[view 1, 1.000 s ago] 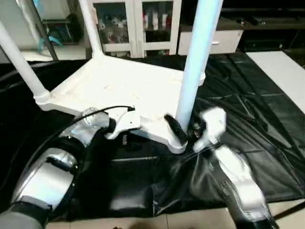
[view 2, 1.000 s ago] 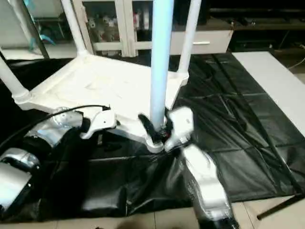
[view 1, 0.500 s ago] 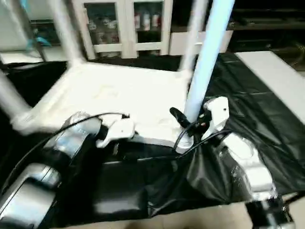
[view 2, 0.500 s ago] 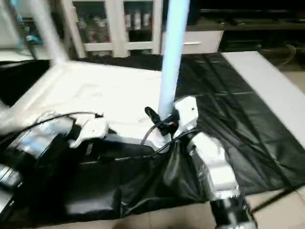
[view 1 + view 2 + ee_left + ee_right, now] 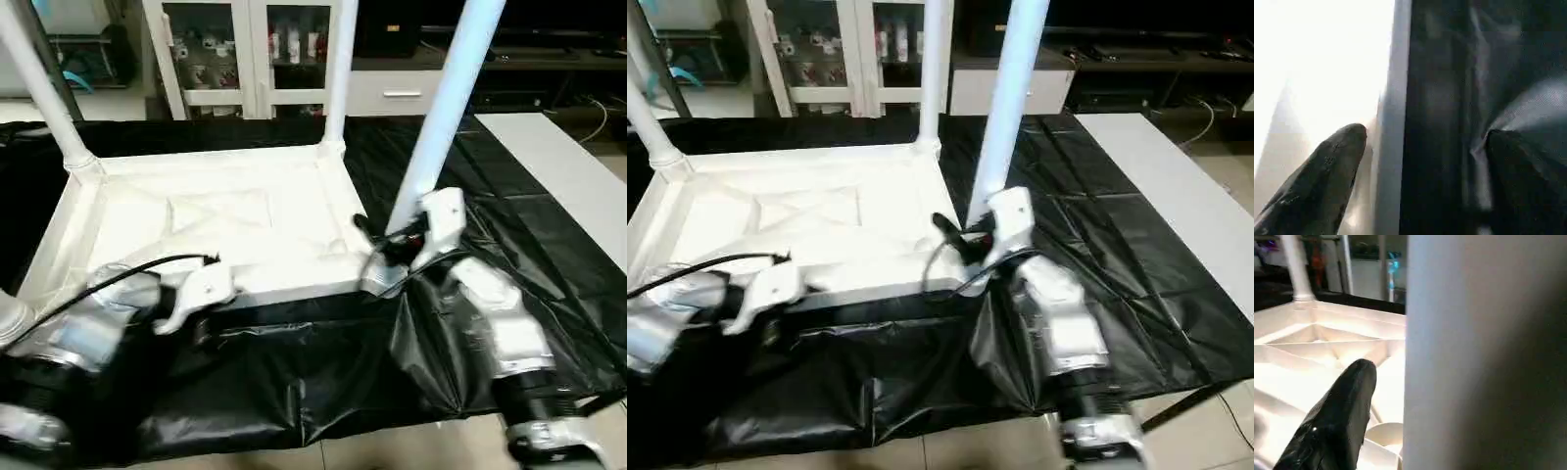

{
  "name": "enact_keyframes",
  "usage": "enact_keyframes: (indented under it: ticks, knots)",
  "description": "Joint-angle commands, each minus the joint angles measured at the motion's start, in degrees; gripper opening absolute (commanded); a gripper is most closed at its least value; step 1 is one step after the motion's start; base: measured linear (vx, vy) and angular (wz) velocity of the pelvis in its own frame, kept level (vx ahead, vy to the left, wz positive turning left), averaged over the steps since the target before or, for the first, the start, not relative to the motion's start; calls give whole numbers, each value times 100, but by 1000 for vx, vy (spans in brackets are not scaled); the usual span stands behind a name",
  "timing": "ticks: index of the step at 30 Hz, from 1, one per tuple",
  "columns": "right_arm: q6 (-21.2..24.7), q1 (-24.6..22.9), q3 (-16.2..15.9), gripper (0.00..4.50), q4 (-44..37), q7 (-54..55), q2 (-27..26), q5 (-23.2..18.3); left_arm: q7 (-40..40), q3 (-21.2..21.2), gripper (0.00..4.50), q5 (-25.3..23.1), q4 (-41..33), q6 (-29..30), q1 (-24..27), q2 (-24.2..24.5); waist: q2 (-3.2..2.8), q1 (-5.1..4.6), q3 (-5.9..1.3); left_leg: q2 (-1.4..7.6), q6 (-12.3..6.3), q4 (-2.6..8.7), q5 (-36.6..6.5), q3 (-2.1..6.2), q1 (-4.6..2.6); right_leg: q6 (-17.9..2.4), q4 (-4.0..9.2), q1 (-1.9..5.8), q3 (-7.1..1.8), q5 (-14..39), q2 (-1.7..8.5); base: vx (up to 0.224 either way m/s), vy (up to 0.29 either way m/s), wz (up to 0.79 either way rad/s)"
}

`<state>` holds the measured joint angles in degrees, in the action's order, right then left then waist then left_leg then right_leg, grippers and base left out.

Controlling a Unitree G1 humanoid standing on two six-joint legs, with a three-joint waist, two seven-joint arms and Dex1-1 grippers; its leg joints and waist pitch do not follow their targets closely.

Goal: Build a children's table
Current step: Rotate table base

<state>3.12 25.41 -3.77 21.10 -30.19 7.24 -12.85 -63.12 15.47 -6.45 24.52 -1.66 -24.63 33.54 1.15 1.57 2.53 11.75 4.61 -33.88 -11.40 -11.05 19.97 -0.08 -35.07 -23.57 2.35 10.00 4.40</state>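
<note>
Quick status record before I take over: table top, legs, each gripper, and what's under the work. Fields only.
table top: upside down, ribbed underside up, lying on the black sheet
legs: four standing in corner sockets; near right leg leans slightly
right gripper: around the base of the near right leg, one finger beside it
left gripper: open, straddling the top's near edge
background: white cabinet with glass doors
</note>
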Motion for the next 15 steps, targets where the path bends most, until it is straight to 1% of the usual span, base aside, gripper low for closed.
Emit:
enact_keyframes:
  ticks: [1, 3, 4, 5, 6, 8, 9, 11, 12, 13, 14, 15]
  knots:
    - [-28, 106, -372, 332, 147, -42, -229, 63, 155, -9, 444, 27, -97, -9, -26, -130, -42, 28, -292, 132, 114, 482, -1645, 83, -9, -1059, 439, 212, -228, 1729, 313, 0, 0, 0]
    - [-80, 132, -458, 332, 249, -49, -380, 108, 127, -65, 444, 155, -230, 4, -32, -241, -52, 16, -312, 134, 136, 479, -1566, 85, 3, -1094, 422, 216, -231, 1539, 316, 0, 0, 0]
    - [-80, 132, -458, 332, 249, -49, -380, 108, 127, -65, 444, 155, -230, 4, -32, -241, -40, 21, -321, 132, 129, 467, -1503, 76, -4, -1139, 410, 213, -229, 1387, 302, 0, 0, 0]
    - [-223, 251, -558, 332, 556, -104, -630, 223, 120, -132, 444, 359, -441, 120, -28, -383, -39, 17, -319, 129, 116, 464, -1481, 68, 4, -1161, 399, 209, -234, 1309, 297, 0, 0, 0]
    - [-223, 251, -558, 332, 556, -104, -630, 223, 120, -132, 444, 359, -441, 120, -28, -383, -66, 6, -328, 128, 122, 457, -1461, 63, 2, -1242, 387, 203, -234, 1180, 298, 0, 0, 0]
    - [-356, 442, -629, 332, 928, -147, -811, 342, 130, -140, 444, 427, -478, 138, -62, -434, -82, 4, -322, 126, 124, 453, -1443, 56, 2, -1325, 371, 205, -230, 1046, 291, 0, 0, 0]
    - [-507, 735, -670, 332, 1364, -149, -956, 441, 244, -122, 444, 314, -317, -12, -140, -417, -80, -9, -323, 120, 130, 456, -1485, 58, 0, -1349, 369, 203, -224, 1063, 285, 0, 0, 0]
    - [-576, 882, -660, 332, 1554, -122, -1016, 465, 325, -115, 444, 220, -191, -104, -187, -397, -87, -19, -312, 121, 148, 466, -1548, 62, -12, -1328, 381, 210, -226, 1133, 281, 0, 0, 0]
    - [-627, 987, -615, 332, 1636, -88, -1043, 451, 381, -100, 444, 143, -86, -199, -219, -381, -60, -20, -313, 127, 133, 467, -1552, 61, -15, -1300, 386, 209, -225, 1128, 281, 0, 0, 0]
    - [-655, 1054, -561, 332, 1658, -65, -1054, 416, 412, -86, 444, 90, -19, -238, -240, -372, -55, -12, -314, 124, 125, 465, -1535, 61, -18, -1292, 378, 209, -226, 1122, 280, 0, 0, 0]
    - [-668, 1084, -527, 332, 1646, -64, -1051, 378, 423, -76, 444, 64, 12, -251, -251, -371, -80, 10, -321, 129, 129, 464, -1447, 62, -26, -1269, 365, 218, -228, 1027, 285, 0, 0, 0]
    - [-669, 1075, -473, 332, 1514, -150, -1011, 265, 420, -47, 444, 48, 24, -240, -264, -373, -70, 41, -332, 137, 107, 461, -1288, 53, -38, -1287, 340, 222, -225, 785, 280, 0, 0, 0]
